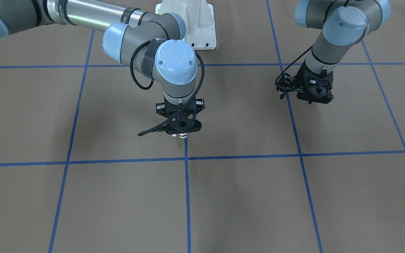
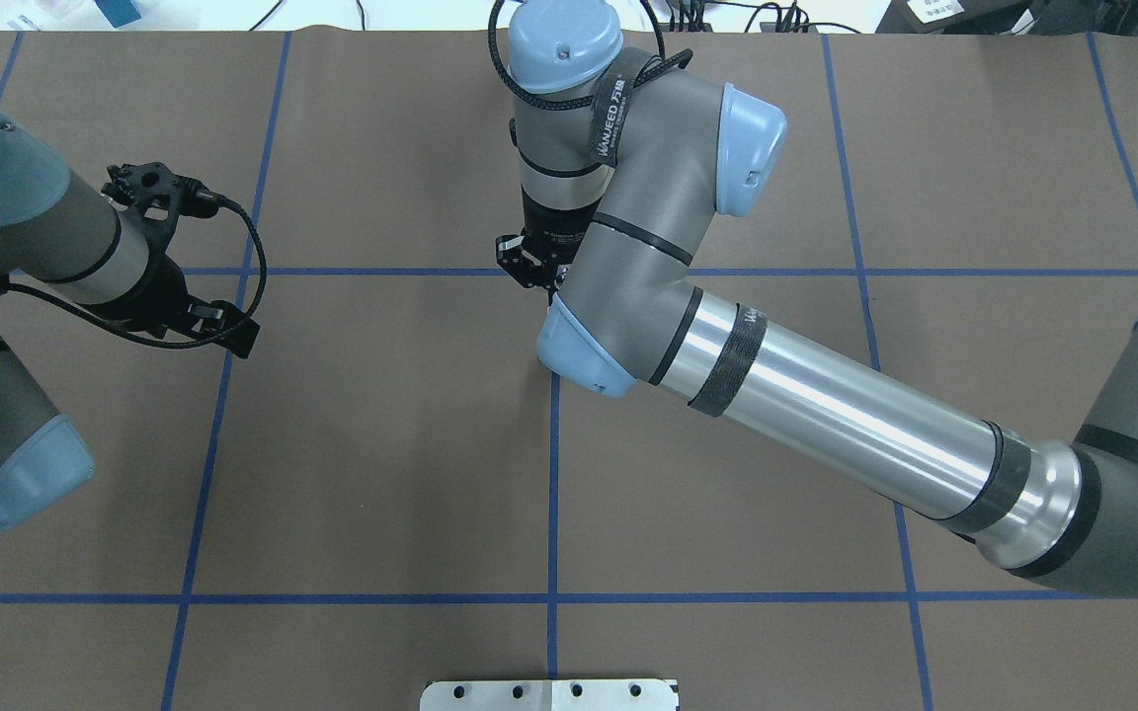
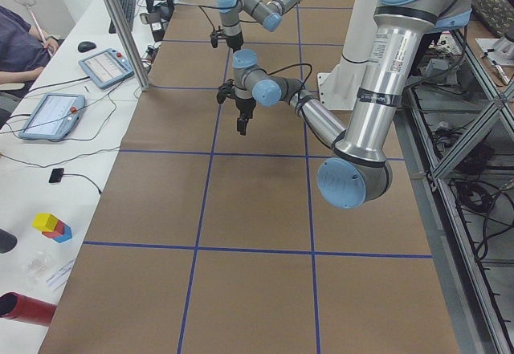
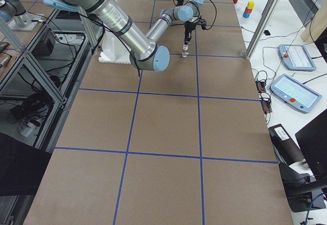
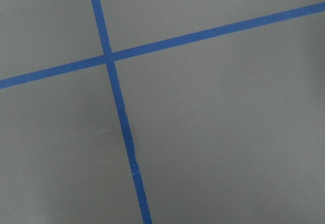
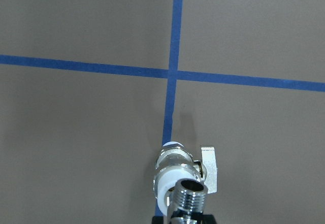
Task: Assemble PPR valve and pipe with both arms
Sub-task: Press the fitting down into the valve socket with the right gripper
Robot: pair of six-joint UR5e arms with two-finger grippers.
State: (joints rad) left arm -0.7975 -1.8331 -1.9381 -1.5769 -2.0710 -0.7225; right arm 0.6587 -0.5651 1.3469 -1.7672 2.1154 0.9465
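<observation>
My right gripper [image 1: 182, 134] hangs upright over the blue tape crossing at the table's middle, shut on the pipe [image 6: 189, 197], a chrome threaded fitting. The PPR valve [image 6: 174, 174] is joined to the pipe, white end pointing down at the table, its flat handle [image 6: 209, 169] to one side. The pair shows as a small white and silver piece under the gripper in the front view [image 1: 182, 136] and the right side view [image 4: 185, 52]. My left gripper [image 1: 317, 101] hovers apart, open and empty. Its wrist view shows only the table.
The brown table bears a grid of blue tape [image 1: 187, 159]. The white pedestal [image 1: 192, 25] stands at the robot's side. My right arm's long forearm [image 2: 826, 405] stretches across the table. Tablets [image 3: 50, 115] and an operator [image 3: 18, 41] are beyond the far edge.
</observation>
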